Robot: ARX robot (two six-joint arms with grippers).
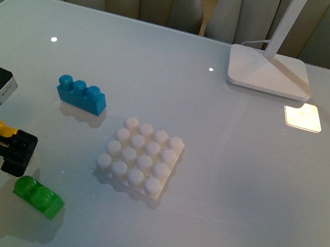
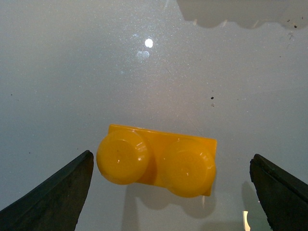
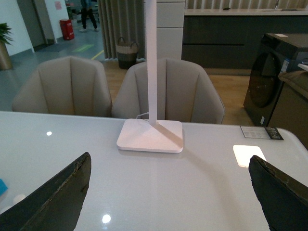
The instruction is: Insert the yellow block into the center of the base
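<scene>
The yellow block [image 2: 156, 161] lies flat on the table, studs facing the camera, between the spread fingers [image 2: 53, 197] of my left gripper [image 2: 172, 159]; neither finger touches it. From the front, only a sliver of the yellow block [image 1: 3, 129] shows behind the black left gripper [image 1: 0, 139] at the table's left edge. The white studded base [image 1: 140, 157] sits mid-table to the right of that gripper, with nothing on it. Its scalloped edge [image 2: 240, 12] shows in the left wrist view. My right gripper [image 3: 168, 163] is open over bare table and is out of the front view.
A green two-stud brick [image 1: 38, 196] lies just in front of the left gripper. A blue three-stud brick [image 1: 82, 94] sits behind and left of the base. The white lamp foot [image 1: 269, 72] stands at the back right, also as the lamp foot [image 3: 150, 136]. Chairs [image 3: 166, 91] line the far edge.
</scene>
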